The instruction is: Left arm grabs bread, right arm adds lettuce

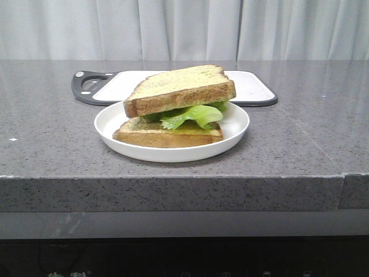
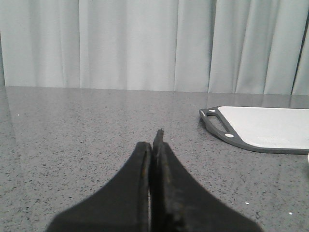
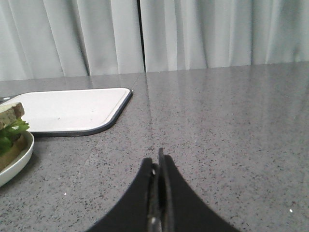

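Green lettuce [image 1: 193, 115] lies sandwiched under the bread [image 1: 180, 89] on the plate [image 1: 109, 124]; left fingers [image 2: 153, 145] and right fingers [image 3: 158, 166] pressed together, empty, worktop [image 1: 46, 115] flanks; assembly judged complete.

My left gripper [image 2: 153, 145] shows as two black, wedge-shaped fingers [image 2: 140, 193], broad at the base and narrowing to slim points. Their surface is matte and slightly rough, with a dusty grey sheen along the inner edges. One tip is a little ragged and reaches just past the other.

My right gripper [image 3: 158, 162] has the same build: two black fingers [image 3: 181, 208] that flare wide at the base and taper to thin tips. Its seam looks glossier, with a small pale glint low down between the two halves. The outer flanks curve smoothly, plain black. No more of my arms appears in any view.
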